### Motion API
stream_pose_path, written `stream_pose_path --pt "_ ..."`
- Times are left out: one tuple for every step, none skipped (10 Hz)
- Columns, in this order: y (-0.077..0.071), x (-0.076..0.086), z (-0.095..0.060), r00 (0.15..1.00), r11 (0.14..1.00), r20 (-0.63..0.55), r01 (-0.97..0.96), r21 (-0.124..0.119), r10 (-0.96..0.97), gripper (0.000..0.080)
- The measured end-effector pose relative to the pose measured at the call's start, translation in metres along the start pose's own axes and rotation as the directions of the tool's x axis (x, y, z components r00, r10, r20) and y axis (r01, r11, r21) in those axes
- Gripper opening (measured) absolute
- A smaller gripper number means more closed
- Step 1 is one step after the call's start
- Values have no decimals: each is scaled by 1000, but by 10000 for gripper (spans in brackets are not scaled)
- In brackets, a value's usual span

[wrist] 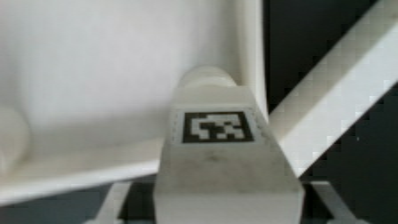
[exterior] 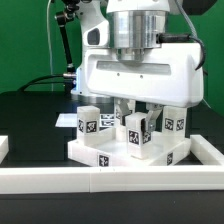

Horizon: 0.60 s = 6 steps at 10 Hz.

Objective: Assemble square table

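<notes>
**Gripper clamped on a leg above the tabletop**

Nearest us, a white rail (exterior: 100, 180) crosses the frame's bottom. Behind it at centre sits the tabletop (exterior: 95, 152) with tagged legs (exterior: 137, 134) standing on it. Our gripper (exterior: 128, 108) reaches down among them; the wrist view shows it closed on one leg (wrist: 221, 150).

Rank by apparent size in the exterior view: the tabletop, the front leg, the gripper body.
1. Gripper body, though it may be nearer the camera.
2. Tabletop.
3. Front leg, clearly smallest.
</notes>
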State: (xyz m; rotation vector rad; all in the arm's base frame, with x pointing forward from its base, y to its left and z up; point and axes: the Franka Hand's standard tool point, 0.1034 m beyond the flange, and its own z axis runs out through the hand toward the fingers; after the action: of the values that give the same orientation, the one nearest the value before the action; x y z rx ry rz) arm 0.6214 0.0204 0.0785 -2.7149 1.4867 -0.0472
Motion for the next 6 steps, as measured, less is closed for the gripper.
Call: stream_pose_path --pt "-1 -2 0 996 996 0 -94 0 94 290" --pt "-2 -4 0 984 984 0 -180 -1 180 290" --pt "-2 -5 1 970 970 1 -244 -1 244 290" --pt "-3 -6 1 940 940 1 -342 -3 342 290" --pt "-4 -8 1 908 908 1 -419 -4 419 290" --pt "-4 -9 1 870 870 1 -493 -5 493 290"
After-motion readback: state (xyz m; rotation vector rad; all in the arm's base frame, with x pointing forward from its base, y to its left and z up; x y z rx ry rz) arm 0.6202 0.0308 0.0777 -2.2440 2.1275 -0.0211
